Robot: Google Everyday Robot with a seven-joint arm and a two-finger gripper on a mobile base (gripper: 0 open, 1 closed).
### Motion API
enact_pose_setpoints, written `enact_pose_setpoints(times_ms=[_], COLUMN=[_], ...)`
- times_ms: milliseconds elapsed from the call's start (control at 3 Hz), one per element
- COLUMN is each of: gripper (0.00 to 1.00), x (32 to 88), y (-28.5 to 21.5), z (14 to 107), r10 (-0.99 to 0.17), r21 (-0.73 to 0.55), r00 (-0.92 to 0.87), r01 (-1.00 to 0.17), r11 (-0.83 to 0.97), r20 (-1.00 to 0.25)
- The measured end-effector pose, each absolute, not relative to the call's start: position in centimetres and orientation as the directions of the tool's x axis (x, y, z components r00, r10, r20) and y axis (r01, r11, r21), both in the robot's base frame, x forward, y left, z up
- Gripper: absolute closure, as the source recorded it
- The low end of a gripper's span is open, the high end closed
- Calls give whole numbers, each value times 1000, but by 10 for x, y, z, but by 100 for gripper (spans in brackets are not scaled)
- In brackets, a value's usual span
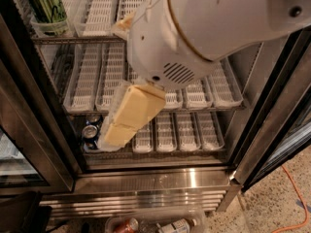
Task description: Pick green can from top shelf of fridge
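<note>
A: What stands between the arm and the shelves?

B: The bulky white robot arm [204,28] fills the upper middle of the view and hides much of the large stainless-steel fridge [155,181]. Its cream two-finger gripper [129,118] hangs in front of the middle and lower shelves, well right of and below the can. It is open, and nothing is seen in it.

A: And the can?

B: The tall slim shiny green can [46,4] is at the far left of the top wire shelf [77,39], just inside the left door frame. It stands in a clear plastic slotted lane tray [48,29]. The neighbouring trays in that row show bare slots.

A: How does it stand?

B: Upright, with its long axis vertical and its base in the tray. Its upper end runs out of the top of the view, so the lid is not seen.

A: Anything else?

B: Two short dark blue cans with silver lids [91,129] sit on the lower shelf, just left of the gripper. On the floor lie bottles [170,225] in a clear tub, and to the right an orange cable [296,198]
</note>
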State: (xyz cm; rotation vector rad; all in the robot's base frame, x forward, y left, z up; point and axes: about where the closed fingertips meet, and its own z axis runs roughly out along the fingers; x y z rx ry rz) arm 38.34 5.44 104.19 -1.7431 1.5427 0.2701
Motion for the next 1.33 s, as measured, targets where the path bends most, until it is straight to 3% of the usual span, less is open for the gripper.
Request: enact_pose_setpoints(times_ms=[667, 1333], gripper=[0, 0], x=[386, 408], y=[65, 87], z=[1031, 976], r10=[-720, -589], r21=[-424, -411], r00=[253, 251], r01=[-904, -899], r11=[62, 153], r20=[-646, -768])
